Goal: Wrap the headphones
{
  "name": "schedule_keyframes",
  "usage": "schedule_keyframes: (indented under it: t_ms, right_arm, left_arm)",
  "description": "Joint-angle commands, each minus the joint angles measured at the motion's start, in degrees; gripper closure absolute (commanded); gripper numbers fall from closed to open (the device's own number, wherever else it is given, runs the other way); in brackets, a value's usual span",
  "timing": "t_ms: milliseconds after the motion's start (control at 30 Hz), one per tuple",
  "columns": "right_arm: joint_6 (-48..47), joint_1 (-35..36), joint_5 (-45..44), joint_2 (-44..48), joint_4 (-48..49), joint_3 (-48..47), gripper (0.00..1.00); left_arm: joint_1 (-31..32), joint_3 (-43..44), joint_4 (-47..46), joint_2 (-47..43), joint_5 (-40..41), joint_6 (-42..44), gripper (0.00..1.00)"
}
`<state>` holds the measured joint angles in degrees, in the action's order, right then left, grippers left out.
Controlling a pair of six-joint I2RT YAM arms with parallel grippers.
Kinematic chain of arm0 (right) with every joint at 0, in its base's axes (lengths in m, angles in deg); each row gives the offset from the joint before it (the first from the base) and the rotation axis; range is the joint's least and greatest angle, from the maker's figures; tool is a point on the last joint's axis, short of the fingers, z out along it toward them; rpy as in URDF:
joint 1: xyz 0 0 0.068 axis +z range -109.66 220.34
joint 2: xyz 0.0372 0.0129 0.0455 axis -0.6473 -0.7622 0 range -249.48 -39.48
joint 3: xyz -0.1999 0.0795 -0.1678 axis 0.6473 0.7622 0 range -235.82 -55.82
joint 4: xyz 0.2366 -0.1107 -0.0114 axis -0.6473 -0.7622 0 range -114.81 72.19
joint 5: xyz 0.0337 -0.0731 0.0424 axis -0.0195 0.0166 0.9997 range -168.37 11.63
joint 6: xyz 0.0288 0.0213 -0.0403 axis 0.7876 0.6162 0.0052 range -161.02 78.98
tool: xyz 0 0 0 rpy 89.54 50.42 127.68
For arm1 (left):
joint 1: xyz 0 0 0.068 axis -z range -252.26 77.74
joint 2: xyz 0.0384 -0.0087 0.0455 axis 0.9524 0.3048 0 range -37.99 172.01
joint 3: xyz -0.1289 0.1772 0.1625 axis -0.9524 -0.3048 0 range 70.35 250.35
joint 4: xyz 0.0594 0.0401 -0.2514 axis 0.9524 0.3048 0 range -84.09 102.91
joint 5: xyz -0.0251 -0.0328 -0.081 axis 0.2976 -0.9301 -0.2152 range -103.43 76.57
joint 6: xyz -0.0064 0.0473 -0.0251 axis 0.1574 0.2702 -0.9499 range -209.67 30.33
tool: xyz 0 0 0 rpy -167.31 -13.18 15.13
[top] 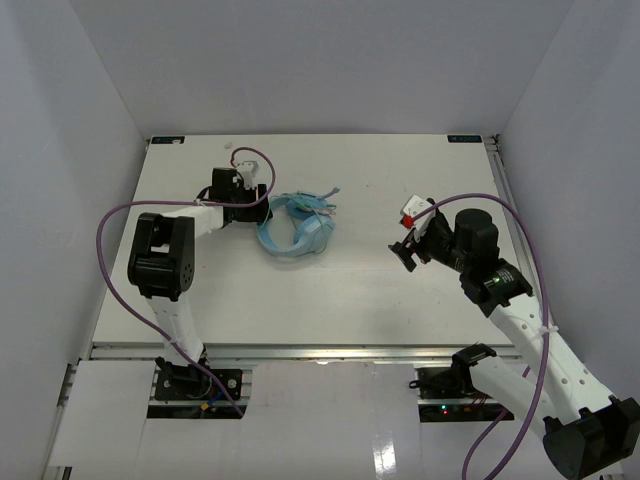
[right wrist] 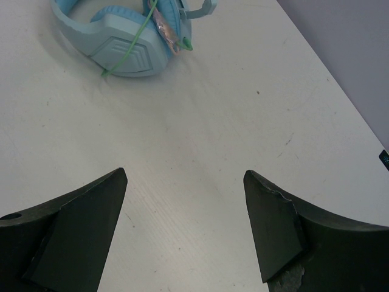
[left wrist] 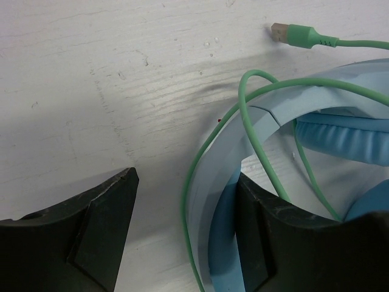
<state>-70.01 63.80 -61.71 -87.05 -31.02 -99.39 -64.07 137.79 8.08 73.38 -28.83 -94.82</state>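
Two arms, one pair of headphones [top: 298, 228].

Top view: the headphones lie on the table [top: 350, 320], left of centre and toward the far side, with the thin cable bunched over them. The left arm [top: 165, 255] reaches right up to their left edge. The right arm [top: 490, 275] stands well apart on the other side. Left is plainly the nearer.

Left wrist view: the left fingers [left wrist: 100, 234] are spread, gripping nothing. The pale blue headband [left wrist: 225, 158] runs up between them, close along the inner face of the picture-right finger, then curves off to the right over an ear cup [left wrist: 346, 143]. The picture-left finger has bare table beside it, apart from the band. Possibly the band touches the right-hand finger, but the angle is too close to tell. The green cable [left wrist: 243, 121] loops loosely over the band, and its plug [left wrist: 289, 33] lies free on the table beyond.

Right wrist view: the right fingers [right wrist: 79, 231] are also released, with only table between them. The headphones sit far ahead and to the picture's left.

Judgement: the next move turns on the band lying lengthwise in the left gap, off to one side. Closing there would pinch it across its width.
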Motion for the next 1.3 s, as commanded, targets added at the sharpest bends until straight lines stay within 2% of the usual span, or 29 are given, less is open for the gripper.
schedule_keyframes:
  t_ms: [0,200,400,567,833,1267]
  right_arm:
    - [-0.4,-0.2,0.2,0.9,1.5,0.0,0.16]
    - [-0.4,-0.3,0.5,1.0,1.4,-0.1,0.16]
    - [-0.5,-0.3,0.5,1.1,1.3,0.0,0.16]
    - [-0.7,-0.2,0.5,1.0,1.3,0.1,0.16]
    - [-0.7,-0.2,0.6,1.0,1.4,-0.1,0.16]
    - [-0.7,-0.3,0.6,1.4,1.2,0.0,0.16]
  left_arm:
    - [-1.3,-1.1,2.4,-0.1,-0.3,0.4,0.28]
    - [-2.3,-0.5,3.0,1.8,-4.5,1.3,0.28]
    - [-4.0,1.1,3.7,4.8,-13.1,1.4,0.54]
    - [-4.2,2.1,4.4,6.1,-16.4,1.4,0.59]
    - [-5.1,2.0,5.0,4.8,-17.0,1.2,0.43]
    - [-7.9,1.8,6.8,3.7,-16.7,1.1,0.37]
